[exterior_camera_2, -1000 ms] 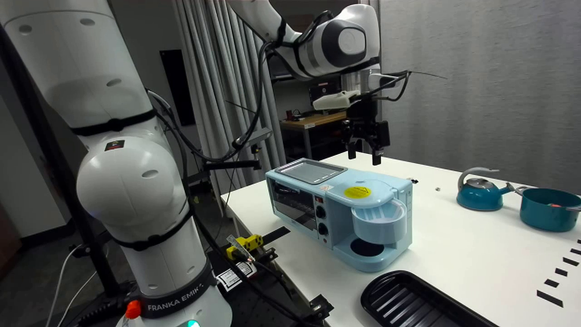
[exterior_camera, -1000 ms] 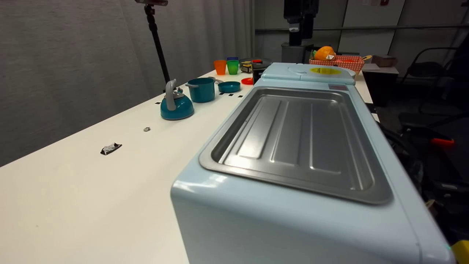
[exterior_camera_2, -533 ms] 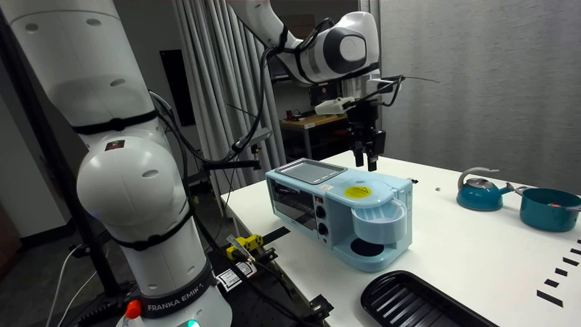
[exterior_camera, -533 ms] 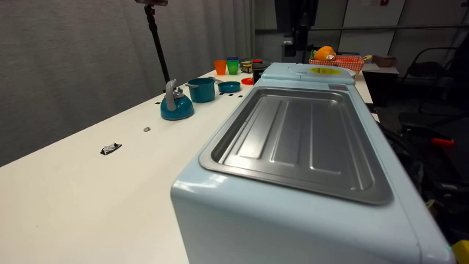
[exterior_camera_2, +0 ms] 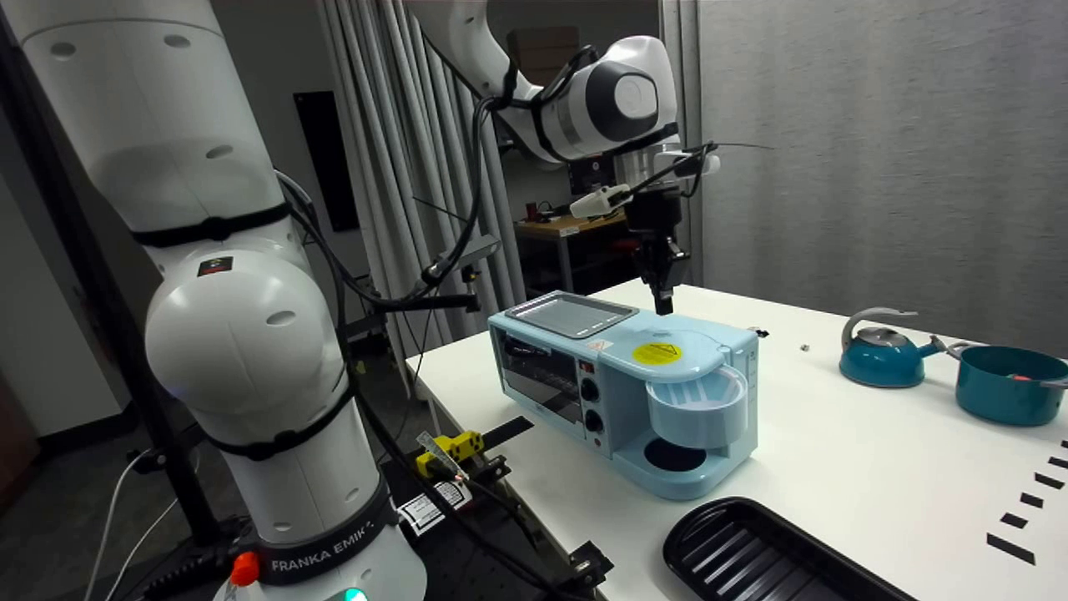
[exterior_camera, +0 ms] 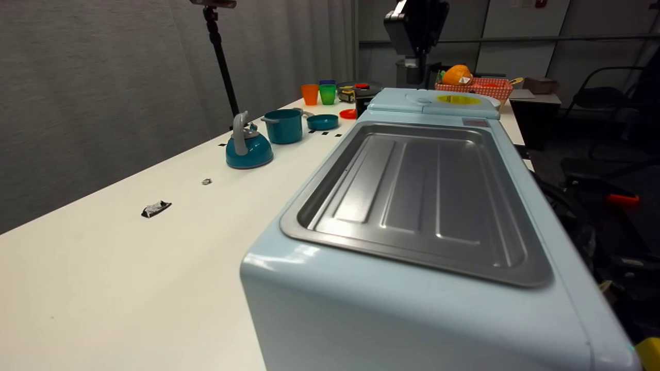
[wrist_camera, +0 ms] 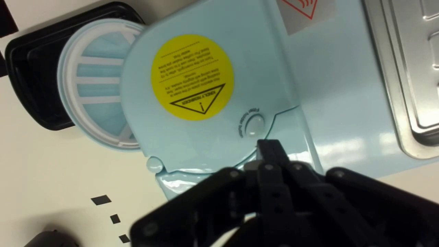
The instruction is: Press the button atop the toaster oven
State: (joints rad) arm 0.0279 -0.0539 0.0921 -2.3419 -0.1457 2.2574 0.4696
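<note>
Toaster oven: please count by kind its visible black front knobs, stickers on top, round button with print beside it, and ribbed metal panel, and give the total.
Black front knobs: 2
Stickers on top: 2 (yellow, grey)
Round button with print beside it: 1
Ribbed metal panel: 1
Total: 6

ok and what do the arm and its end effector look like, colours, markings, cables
The arm is glossy white and rounded, with a dark grey joint ring, black straps, black cables and a dark band lettered FRANKA in white. The end effector is black, with slim linkages.
</note>
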